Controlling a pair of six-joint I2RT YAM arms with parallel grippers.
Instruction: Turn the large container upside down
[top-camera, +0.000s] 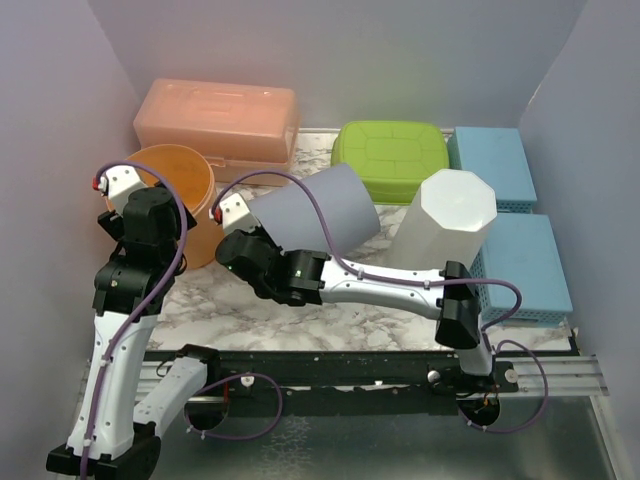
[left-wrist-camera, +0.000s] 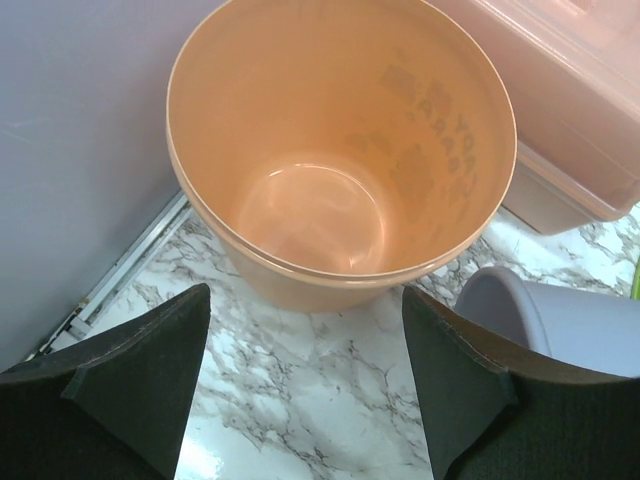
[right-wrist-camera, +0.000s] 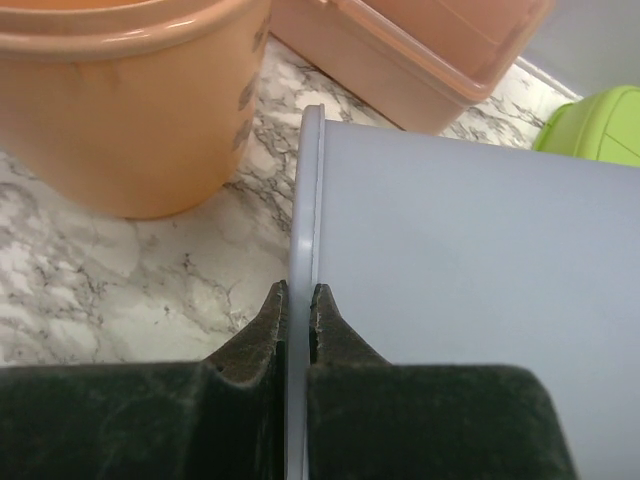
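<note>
Grey container (top-camera: 325, 210): smooth plastic, tapered, tilted; right gripper (right-wrist-camera: 298, 292) pinching thin rim; left gripper (left-wrist-camera: 303, 300) wide.

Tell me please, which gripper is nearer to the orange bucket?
Left. The left gripper hangs open over the near side of the orange bucket, not touching it. The right gripper is off to the bucket's side, shut on the rim of the grey container.

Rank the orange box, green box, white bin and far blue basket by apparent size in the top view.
1. Orange box
2. Green box and white bin: about alike; the bin stands taller, nearer the camera.
3. Far blue basket
</note>
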